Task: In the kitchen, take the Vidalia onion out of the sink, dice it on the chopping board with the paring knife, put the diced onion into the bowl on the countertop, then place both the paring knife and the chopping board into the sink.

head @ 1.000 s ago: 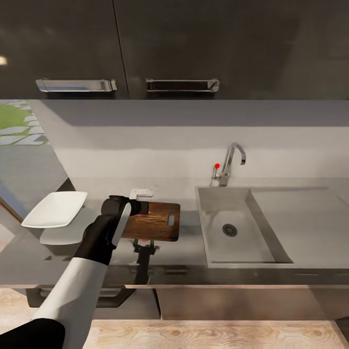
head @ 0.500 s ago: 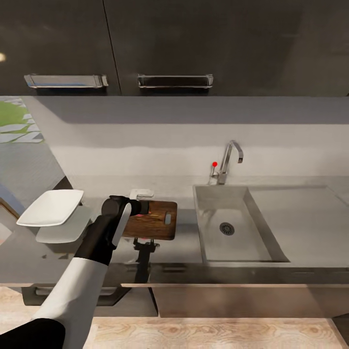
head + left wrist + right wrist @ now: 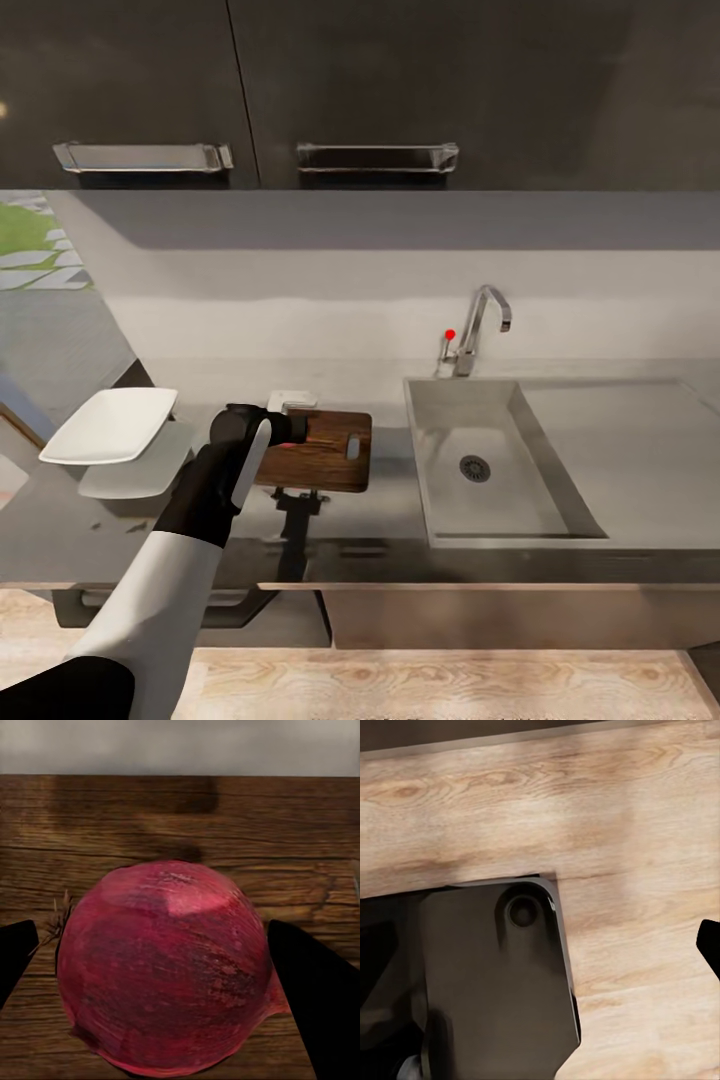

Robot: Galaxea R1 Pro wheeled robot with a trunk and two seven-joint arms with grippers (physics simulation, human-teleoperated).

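Round red-purple onion (image 3: 165, 971) sitting on dark brown wooden chopping board (image 3: 325, 462), btwn spread black fingers (image 3: 319, 1005) of left gripper (image 3: 161, 982), not clamped. Board on grey countertop (image 3: 380, 510), beside steel sink (image 3: 500, 470). Right gripper: can't tell.

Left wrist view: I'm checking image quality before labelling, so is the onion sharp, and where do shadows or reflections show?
Left wrist view: the red onion is fairly sharp and unevenly lit, with soft shadow on the chopping board behind it. Head view: the countertop mirrors the left end effector darkly; overall soft.
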